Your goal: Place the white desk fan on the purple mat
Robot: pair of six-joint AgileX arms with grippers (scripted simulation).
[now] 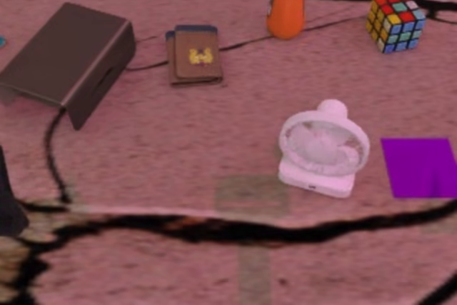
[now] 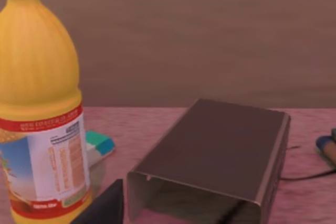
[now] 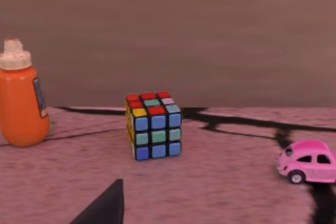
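Note:
The white desk fan (image 1: 323, 149) stands on the table right of the middle in the top view, with its round cage face showing, its knob at the far side and its base toward the front. The purple mat (image 1: 420, 167) lies flat just to its right at the table's right edge, a small gap between them. Neither wrist view shows the fan or the mat. My left arm (image 1: 7, 205) is parked at the left edge, and a dark piece of the left gripper (image 2: 105, 205) shows in its wrist view. My right arm is outside the top view; a dark piece of the right gripper (image 3: 105, 205) shows in its own view.
A brown metal stand (image 1: 68, 58) sits at the back left, with a brown wallet (image 1: 194, 55) beside it. An orange bottle (image 1: 286, 1) and a colour cube (image 1: 395, 21) stand at the back right. A yellow bottle (image 2: 39, 98) is near the left gripper, and a pink toy car (image 3: 307, 162) is near the right.

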